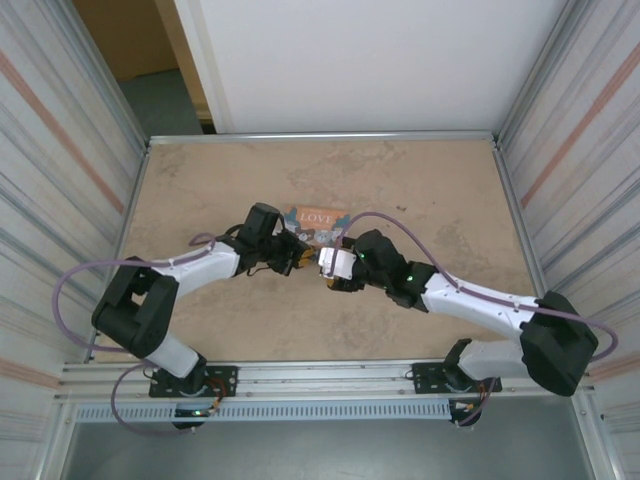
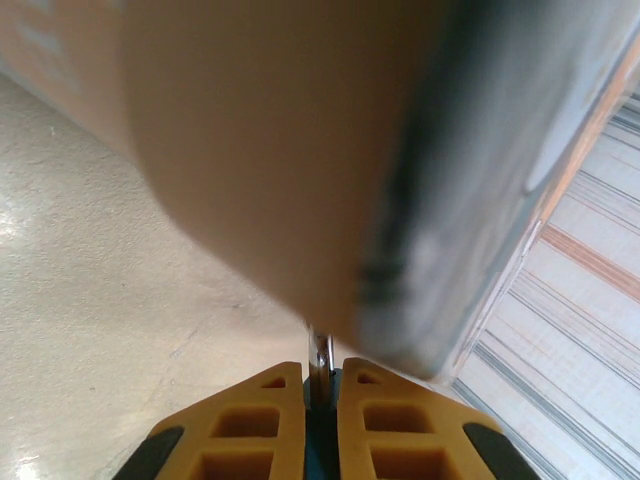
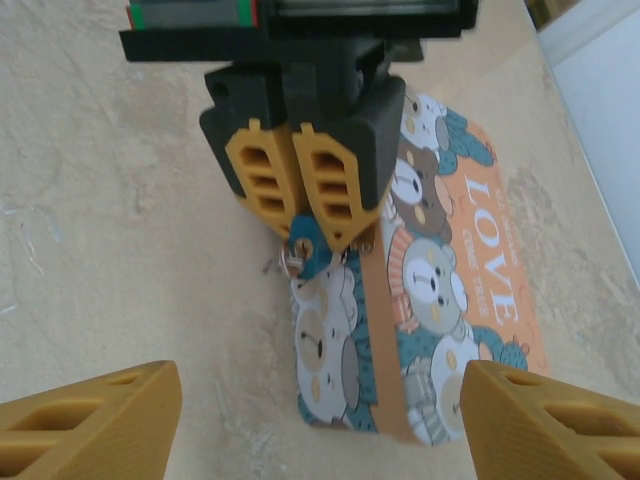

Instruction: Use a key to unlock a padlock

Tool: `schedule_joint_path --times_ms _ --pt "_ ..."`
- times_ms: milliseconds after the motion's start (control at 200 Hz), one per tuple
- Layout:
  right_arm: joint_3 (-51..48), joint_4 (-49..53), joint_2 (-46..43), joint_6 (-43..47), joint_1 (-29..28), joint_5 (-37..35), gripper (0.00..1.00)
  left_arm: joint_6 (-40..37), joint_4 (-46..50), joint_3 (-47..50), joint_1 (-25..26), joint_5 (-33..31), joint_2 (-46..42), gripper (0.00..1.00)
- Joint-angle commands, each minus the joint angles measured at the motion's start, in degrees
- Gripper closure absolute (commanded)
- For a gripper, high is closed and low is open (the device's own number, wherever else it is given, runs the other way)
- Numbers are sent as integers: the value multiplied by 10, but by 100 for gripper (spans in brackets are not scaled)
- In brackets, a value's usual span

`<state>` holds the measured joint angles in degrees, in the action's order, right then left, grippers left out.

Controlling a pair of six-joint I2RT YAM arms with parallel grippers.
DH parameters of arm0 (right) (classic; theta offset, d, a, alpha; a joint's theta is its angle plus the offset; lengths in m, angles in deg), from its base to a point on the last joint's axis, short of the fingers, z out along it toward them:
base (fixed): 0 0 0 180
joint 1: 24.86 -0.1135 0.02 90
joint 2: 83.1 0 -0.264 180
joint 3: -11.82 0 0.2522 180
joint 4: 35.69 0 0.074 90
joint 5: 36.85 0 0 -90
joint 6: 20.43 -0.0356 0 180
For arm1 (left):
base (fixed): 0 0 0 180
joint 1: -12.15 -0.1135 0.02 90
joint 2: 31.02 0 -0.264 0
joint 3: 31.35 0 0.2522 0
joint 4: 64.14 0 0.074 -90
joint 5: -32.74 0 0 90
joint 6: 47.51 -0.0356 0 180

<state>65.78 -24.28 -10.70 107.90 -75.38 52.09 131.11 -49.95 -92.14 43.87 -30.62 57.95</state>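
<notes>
The padlock [image 3: 303, 243] is a tiny teal lock with a round gold keyhole facing the right wrist camera. It is held up off the table by the near side of the "LOVE" cartoon box [image 3: 450, 290]. My left gripper [image 3: 318, 235] is shut on the padlock. In the left wrist view its orange fingers [image 2: 250, 420] clamp the teal body, and the grey metal shackle [image 2: 320, 358] pokes out toward the blurred box [image 2: 300, 150]. A thin wire ring [image 3: 288, 262] hangs beside the keyhole; I cannot make out the key. My right gripper [image 3: 320, 388] stands open, a short way back from the padlock, with nothing in it.
The box [image 1: 315, 220] lies flat mid-table, and both grippers, left [image 1: 295, 255] and right [image 1: 325, 265], meet at its near edge. Metal-framed walls [image 1: 70, 150] close the table [image 1: 420, 180] on left and right. Bare tabletop lies around the box.
</notes>
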Motion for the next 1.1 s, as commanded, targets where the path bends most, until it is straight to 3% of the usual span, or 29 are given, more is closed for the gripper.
schedule_joint_path --times_ms 0,551,1092 --pt "30 0 28 23 -17 -19 34 11 4 -21 4 17 6 100" --pt "58 -24 105 15 -37 -39 72 13 -7 -22 4 25 14 100" --pt "61 -45 128 11 -37 -54 87 9 -11 -24 4 28 19 100"
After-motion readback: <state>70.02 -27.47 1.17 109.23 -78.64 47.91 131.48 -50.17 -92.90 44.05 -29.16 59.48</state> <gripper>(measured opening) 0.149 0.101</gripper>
